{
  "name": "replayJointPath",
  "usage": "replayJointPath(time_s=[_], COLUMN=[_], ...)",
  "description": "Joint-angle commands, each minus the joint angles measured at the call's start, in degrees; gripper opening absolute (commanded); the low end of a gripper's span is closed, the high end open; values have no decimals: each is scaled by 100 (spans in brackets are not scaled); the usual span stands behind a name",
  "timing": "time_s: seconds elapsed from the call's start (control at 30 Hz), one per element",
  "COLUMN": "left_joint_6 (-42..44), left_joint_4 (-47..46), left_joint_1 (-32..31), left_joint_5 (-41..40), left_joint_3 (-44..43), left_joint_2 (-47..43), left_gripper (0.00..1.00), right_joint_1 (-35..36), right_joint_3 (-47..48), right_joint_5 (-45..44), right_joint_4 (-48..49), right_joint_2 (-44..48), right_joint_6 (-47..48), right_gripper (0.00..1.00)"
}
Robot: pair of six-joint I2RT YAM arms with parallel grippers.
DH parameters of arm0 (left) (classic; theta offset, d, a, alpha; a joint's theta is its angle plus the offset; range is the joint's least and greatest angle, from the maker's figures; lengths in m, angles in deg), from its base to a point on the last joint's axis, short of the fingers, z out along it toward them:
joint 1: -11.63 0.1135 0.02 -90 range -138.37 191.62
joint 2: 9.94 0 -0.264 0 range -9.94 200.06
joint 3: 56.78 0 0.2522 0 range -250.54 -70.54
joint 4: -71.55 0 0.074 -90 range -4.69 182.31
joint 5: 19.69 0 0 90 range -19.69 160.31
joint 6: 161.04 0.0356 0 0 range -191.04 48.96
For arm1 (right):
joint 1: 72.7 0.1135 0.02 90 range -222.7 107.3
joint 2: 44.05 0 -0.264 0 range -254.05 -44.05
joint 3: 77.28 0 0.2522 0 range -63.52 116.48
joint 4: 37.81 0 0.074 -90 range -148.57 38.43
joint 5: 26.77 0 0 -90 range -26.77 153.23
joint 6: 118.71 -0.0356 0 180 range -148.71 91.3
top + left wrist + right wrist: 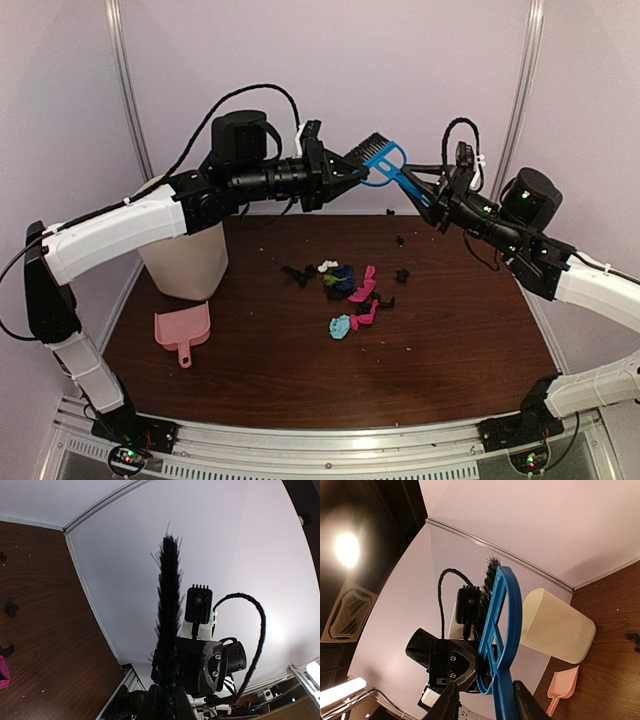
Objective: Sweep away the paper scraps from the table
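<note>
1. nearest the arm bases, a silver metal rail (330, 435) runs along the front edge of the dark reddish-brown wood-grain tabletop (280, 365).
2. a little further in, on the left, a small pink plastic dustpan (183, 330) lies flat with its handle pointing toward the rail. nothing touches it.
3. in the middle of the tabletop lie the small crumpled paper scraps (352, 292) in pink, light blue, dark blue, green, white and black. they form a loose cluster, with a few black bits apart further back. none is swept yet.
4. behind the dustpan, at the far left, a cream plastic bin (187, 258) stands upright, partly hidden by the left arm.
5. farthest away, in the air above the back of the tabletop, both arms meet at a blue plastic hand brush with black bristles (383, 163). the left claw (345, 168) is clamped on the bristle end and holds the brush clear of the tabletop.
6. the right claw (420, 188) sits around the blue handle. its fingers (451, 705) stand apart on either side, and the wrist view shows a gap on one side, so it is not yet clamped.
7. the step in hand looks like passing the brush from left to right. the next move calls for the right claw to pinch the handle firmly before the left claw lets go. the bristles then need lowering behind the scraps.
</note>
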Motion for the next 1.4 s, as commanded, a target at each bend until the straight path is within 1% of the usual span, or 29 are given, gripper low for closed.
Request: replayJointPath(time_s=[0.0, 0.27, 0.4, 0.47, 0.63, 0.83, 1.13, 1.27, 1.33, 1.37], left_joint_6=[40, 102, 119, 128, 137, 161, 235, 336, 419, 448], left_joint_4=[-107, -16, -1, -1, 7, 16, 16, 216, 218, 223], left_joint_1=[-4, -4, -4, -3, -4, -12, -54, -74, -88, -99], left_joint_5=[5, -23, -28, -32, -41, -46, -91, -133, -177, -212], left_joint_3=[-108, -108, -91, -91, -82, -73, -72, -45, 6, 62], left_joint_2=[87, 105, 105, 105, 104, 96, 83, 28, -40, -83], left_gripper=[0, 0, 0, 0, 0, 0, 0, 0, 0, 0], right_joint_1=[0, -22, -44, -51, -78, -116, -127, -127, -129, -125], right_joint_3=[258, 345, 356, 349, 304, 304, 321, 312, 324, 334], right_joint_5=[110, 114, 113, 105, -6, -55, -102, -163, -154, -147], right_joint_4=[105, 46, 34, 25, 32, -1, -55, -111, -166, -218], right_joint_2=[-14, -69, -78, -68, -13, -2, 29, 59, 66, 68], right_joint_6=[111, 164, 184, 184, 179, 136, 131, 136, 139, 148], right_gripper=[34, 23, 16, 14, 14, 18, 14, 8, 0, 0])
